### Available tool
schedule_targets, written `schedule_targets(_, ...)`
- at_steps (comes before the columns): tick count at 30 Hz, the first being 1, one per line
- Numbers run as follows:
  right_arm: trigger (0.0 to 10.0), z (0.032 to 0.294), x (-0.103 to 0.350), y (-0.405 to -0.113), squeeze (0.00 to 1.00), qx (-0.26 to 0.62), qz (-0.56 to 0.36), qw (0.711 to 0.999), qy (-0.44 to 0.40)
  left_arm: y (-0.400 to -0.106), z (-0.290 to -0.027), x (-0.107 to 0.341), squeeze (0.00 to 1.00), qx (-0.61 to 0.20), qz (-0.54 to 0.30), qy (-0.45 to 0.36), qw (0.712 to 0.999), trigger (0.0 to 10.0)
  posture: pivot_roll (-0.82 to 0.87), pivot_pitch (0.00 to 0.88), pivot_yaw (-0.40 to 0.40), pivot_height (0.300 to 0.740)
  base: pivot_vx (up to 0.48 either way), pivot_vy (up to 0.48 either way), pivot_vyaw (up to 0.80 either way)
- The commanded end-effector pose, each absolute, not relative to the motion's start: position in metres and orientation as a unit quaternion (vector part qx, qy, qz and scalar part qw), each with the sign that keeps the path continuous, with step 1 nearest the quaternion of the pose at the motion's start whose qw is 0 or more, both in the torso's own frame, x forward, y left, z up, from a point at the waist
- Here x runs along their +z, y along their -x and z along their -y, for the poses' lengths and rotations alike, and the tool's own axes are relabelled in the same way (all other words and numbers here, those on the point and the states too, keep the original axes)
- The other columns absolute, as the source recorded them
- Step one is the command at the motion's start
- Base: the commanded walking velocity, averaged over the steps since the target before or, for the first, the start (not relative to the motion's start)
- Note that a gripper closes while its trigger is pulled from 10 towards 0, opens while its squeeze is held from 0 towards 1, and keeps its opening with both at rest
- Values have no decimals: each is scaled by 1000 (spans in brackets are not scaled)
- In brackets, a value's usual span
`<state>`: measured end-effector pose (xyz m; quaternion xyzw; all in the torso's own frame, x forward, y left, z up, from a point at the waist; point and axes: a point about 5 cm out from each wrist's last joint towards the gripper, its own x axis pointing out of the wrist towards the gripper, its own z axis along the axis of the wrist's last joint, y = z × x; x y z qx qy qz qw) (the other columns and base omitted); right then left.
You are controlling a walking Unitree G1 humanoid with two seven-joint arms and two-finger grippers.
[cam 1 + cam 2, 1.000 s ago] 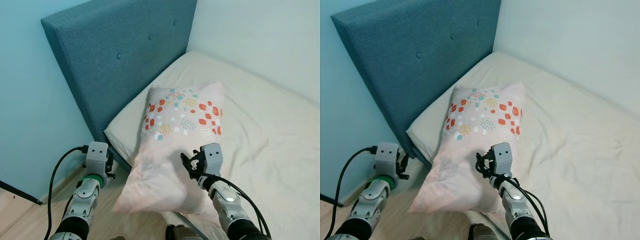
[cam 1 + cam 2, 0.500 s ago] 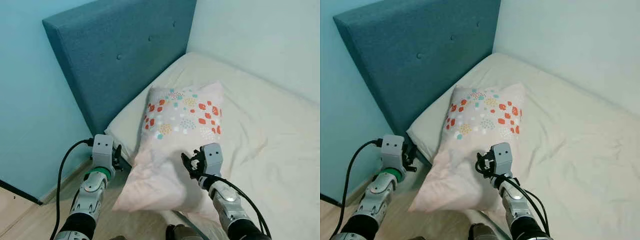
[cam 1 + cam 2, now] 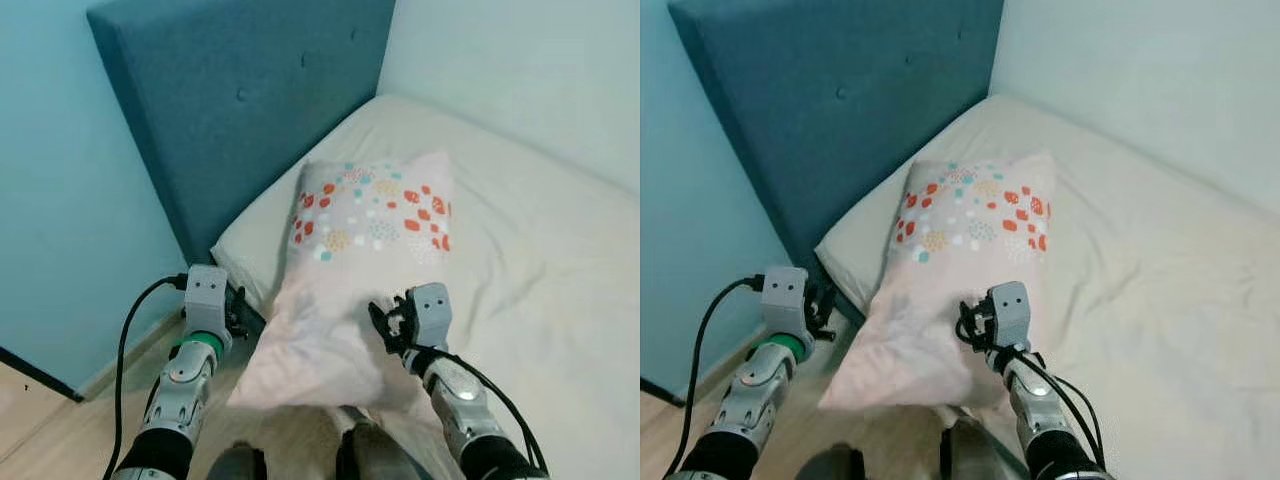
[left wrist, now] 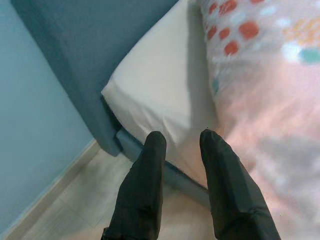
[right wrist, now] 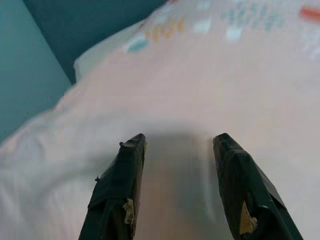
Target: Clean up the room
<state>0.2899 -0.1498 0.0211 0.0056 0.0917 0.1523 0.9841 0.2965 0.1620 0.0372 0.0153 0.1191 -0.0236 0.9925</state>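
Note:
A pale pink pillow (image 3: 365, 250) with red, teal and yellow dots lies on the cream mattress (image 3: 540, 230), its near end hanging over the bed's corner. My right gripper (image 3: 385, 323) is at the pillow's near end. It is open, with the fingers (image 5: 125, 175) spread just over the pink fabric (image 5: 200, 90). My left gripper (image 3: 237, 312) hovers beside the bed's corner, left of the pillow. It is open by a narrow gap and holds nothing (image 4: 182, 141), pointing at the mattress edge (image 4: 155, 95).
A blue padded headboard (image 3: 250, 110) stands behind the pillow, against a light blue wall (image 3: 60, 200). A white wall (image 3: 520, 70) runs along the bed's far side. Wooden floor (image 3: 60, 440) lies below left, and my feet (image 3: 240, 465) show at the bottom edge.
My left arm has shifted only slightly beside the bed's corner. The camera has tipped down a little, bringing my feet into view. The right gripper stays at the pillow.

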Motion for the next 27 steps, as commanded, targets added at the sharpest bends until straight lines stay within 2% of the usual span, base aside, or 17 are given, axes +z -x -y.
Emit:
schedule_targets(1, 10000, 153, 16, -286, 0, 146, -104, 984, -6, -291, -161, 30, 0, -25, -138, -15, 990, 10000, -56, 33, 30, 604, 0, 0, 0)
schedule_targets(8, 10000, 160, 25, -291, 0, 138, -79, 987, 15, -291, -161, 31, 0, -26, -140, -15, 990, 10000, -54, 32, 36, 589, 0, 0, 0)
schedule_targets(10, 10000, 162, 31, -293, 0, 147, -60, 986, 44, -290, -162, 32, 0, -27, -140, -15, 990, 10000, -56, 34, 39, 589, 0, 0, 0)
schedule_targets(12, 10000, 166, 50, -297, 0, 171, -6, 979, 114, -289, -164, 33, 0, -27, -141, -14, 990, 10000, -62, 39, 44, 589, 0, 0, 0)
schedule_targets(16, 10000, 168, 61, -298, 0, 180, 23, 973, 146, -290, -164, 36, 0, -27, -138, -1, 990, 10000, -67, 43, 47, 589, 0, 0, 0)
schedule_targets(19, 10000, 174, 81, -300, 0, 188, 71, 958, 204, -290, -155, 57, 0, -97, -119, 78, 985, 10000, -68, 51, 52, 589, 0, 0, 0)
schedule_targets(21, 10000, 175, 85, -301, 0, 189, 80, 955, 214, -289, -153, 62, 0, -121, -115, 99, 981, 10000, -68, 51, 52, 589, 0, 0, 0)
schedule_targets(23, 10000, 182, 101, -305, 0, 170, 108, 954, 222, -282, -160, 73, 0, -163, -121, 126, 971, 10000, -66, 62, 61, 589, 0, 0, 0)
schedule_targets(25, 10000, 186, 109, -307, 0, 158, 119, 954, 225, -278, -166, 74, 0, -174, -132, 126, 968, 10000, -65, 64, 62, 589, 0, 0, 0)
schedule_targets(27, 10000, 199, 116, -307, 0, 140, 121, 954, 237, -266, -183, 73, 0, -195, -146, 59, 968, 10000, -67, 77, 68, 589, 0, 0, 0)
